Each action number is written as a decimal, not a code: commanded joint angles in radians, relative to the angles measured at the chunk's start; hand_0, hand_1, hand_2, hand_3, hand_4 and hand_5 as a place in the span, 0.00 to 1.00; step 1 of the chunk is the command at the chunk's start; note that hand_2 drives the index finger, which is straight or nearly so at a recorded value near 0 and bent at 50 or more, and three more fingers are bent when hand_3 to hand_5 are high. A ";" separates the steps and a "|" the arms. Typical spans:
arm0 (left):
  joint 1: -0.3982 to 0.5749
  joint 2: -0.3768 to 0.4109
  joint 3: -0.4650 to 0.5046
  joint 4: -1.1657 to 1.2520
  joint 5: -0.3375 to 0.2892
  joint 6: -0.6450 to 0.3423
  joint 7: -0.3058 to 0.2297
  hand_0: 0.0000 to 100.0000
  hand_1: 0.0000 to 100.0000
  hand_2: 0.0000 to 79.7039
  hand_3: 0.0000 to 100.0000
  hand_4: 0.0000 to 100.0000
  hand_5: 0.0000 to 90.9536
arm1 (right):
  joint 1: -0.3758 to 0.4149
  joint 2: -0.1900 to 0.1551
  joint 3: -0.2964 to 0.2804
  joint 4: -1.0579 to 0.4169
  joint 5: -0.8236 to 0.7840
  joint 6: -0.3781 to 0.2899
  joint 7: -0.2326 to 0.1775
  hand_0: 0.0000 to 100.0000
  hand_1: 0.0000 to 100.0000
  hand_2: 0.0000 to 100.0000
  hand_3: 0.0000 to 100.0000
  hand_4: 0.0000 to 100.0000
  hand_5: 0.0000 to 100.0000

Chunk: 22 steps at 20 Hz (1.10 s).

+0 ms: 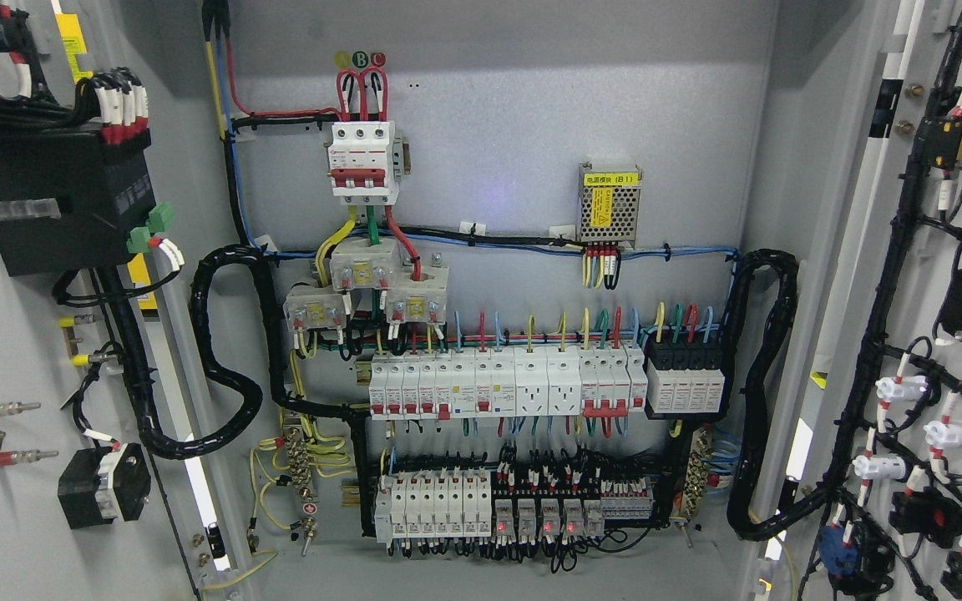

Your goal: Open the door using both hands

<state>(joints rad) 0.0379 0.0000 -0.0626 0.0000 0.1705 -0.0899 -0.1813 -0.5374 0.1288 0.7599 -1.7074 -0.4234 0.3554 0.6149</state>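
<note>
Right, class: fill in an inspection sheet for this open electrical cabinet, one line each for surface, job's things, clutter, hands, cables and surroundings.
Surface: grey back panel, bare in its upper part.
Job's things: left door and right door both swung open, wiring on their inner faces.
Clutter: nothing seen.
Hands: nothing seen; neither robot hand is in view.
Cables: black cable bundle loops at left, another black bundle at right; coloured wires feed the rows of breakers.
Surroundings: a small power supply with a yellow label; red lamps lit along the bottom row.

Grey back panel (514,108) of the cabinet, red-handled breaker (362,159) at upper centre, yellow-labelled power supply (610,203) right of it, breaker rows (506,382) across the lower middle
</note>
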 commanded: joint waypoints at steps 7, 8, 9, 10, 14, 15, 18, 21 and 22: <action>0.002 0.011 0.000 0.029 0.000 -0.001 0.000 0.00 0.00 0.00 0.00 0.00 0.00 | -0.068 0.020 0.073 0.017 -0.005 -0.001 -0.030 0.20 0.12 0.00 0.00 0.00 0.00; 0.002 0.011 0.001 0.029 0.000 -0.001 0.000 0.00 0.00 0.00 0.00 0.00 0.00 | -0.069 0.022 0.073 0.018 -0.005 -0.001 -0.030 0.20 0.12 0.00 0.00 0.00 0.00; 0.002 0.011 0.001 0.029 0.000 -0.001 0.000 0.00 0.00 0.00 0.00 0.00 0.00 | -0.070 0.020 0.071 0.019 -0.005 -0.001 -0.029 0.20 0.12 0.00 0.00 0.00 0.00; 0.002 0.011 0.001 0.029 0.000 -0.001 0.000 0.00 0.00 0.00 0.00 0.00 0.00 | -0.070 0.020 0.067 0.019 -0.005 -0.004 -0.030 0.20 0.12 0.00 0.00 0.00 0.00; 0.002 0.011 0.001 0.029 0.001 -0.001 0.000 0.00 0.00 0.00 0.00 0.00 0.00 | -0.047 0.015 0.020 0.015 -0.002 -0.004 -0.029 0.20 0.12 0.00 0.00 0.00 0.00; 0.002 0.011 0.001 0.029 0.000 -0.001 0.000 0.00 0.00 0.00 0.00 0.00 0.00 | -0.032 0.009 -0.006 0.012 -0.002 -0.003 -0.029 0.20 0.12 0.00 0.00 0.00 0.00; 0.002 0.011 0.000 0.029 0.000 -0.001 0.000 0.00 0.00 0.00 0.00 0.00 0.00 | 0.025 -0.047 -0.091 0.005 0.000 -0.004 -0.030 0.20 0.12 0.00 0.00 0.00 0.00; 0.002 0.011 0.001 0.028 0.001 -0.001 0.000 0.00 0.00 0.00 0.00 0.00 0.00 | 0.120 -0.150 -0.207 -0.052 0.008 -0.004 -0.032 0.20 0.12 0.00 0.00 0.00 0.00; 0.002 0.011 0.001 0.025 0.001 -0.002 0.000 0.00 0.00 0.00 0.00 0.00 0.00 | 0.155 -0.178 -0.250 -0.076 0.009 -0.006 -0.035 0.20 0.12 0.00 0.00 0.00 0.00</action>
<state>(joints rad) 0.0399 0.0000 -0.0618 0.0000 0.1707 -0.0899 -0.1813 -0.5025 0.0970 0.7189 -1.7119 -0.4210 0.3501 0.5828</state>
